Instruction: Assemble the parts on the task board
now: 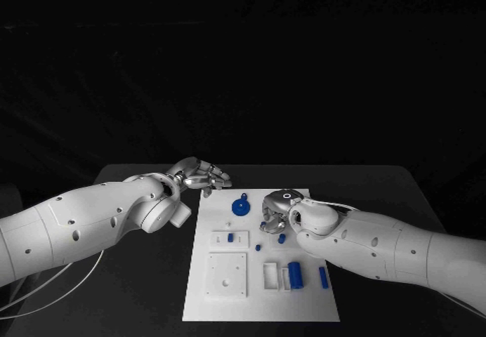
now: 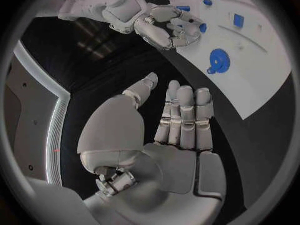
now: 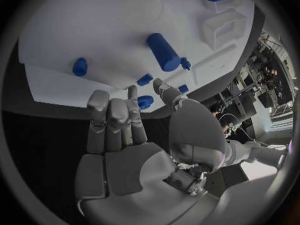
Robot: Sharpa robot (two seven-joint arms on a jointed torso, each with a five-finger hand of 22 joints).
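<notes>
Two white arms reach in over the black table (image 1: 132, 295), and I go through them first. My left arm comes in from the left, and its left hand (image 1: 199, 174) hangs over the dark surface just past the far left corner of the task board (image 1: 304, 309). In the left wrist view its fingers (image 2: 185, 117) lie straight and close side by side, thumb set apart, and nothing is in them. My right arm crosses the far right part of the board, covering that edge. The right hand (image 1: 279, 208) sits low over the middle of the board with fingers curled; in the left wrist view a small blue part (image 2: 203, 28) shows at its fingertips, but I cannot tell whether it is pinched or only touched.

On the board I see a raised white square block (image 1: 227, 274) on the near left side, a smaller white block (image 1: 230, 240) beyond it with a blue piece on it, and a white open frame (image 1: 270, 275) to the right. A blue cylinder (image 1: 295, 274) lies beside that frame, and a slim blue pin (image 1: 323, 276) lies right of it, near my right forearm. A blue gear (image 1: 241, 206) lies flat on the far part of the board, between the two hands. A few small blue pieces lie near the right hand's fingers.

The room behind the table is dark.
</notes>
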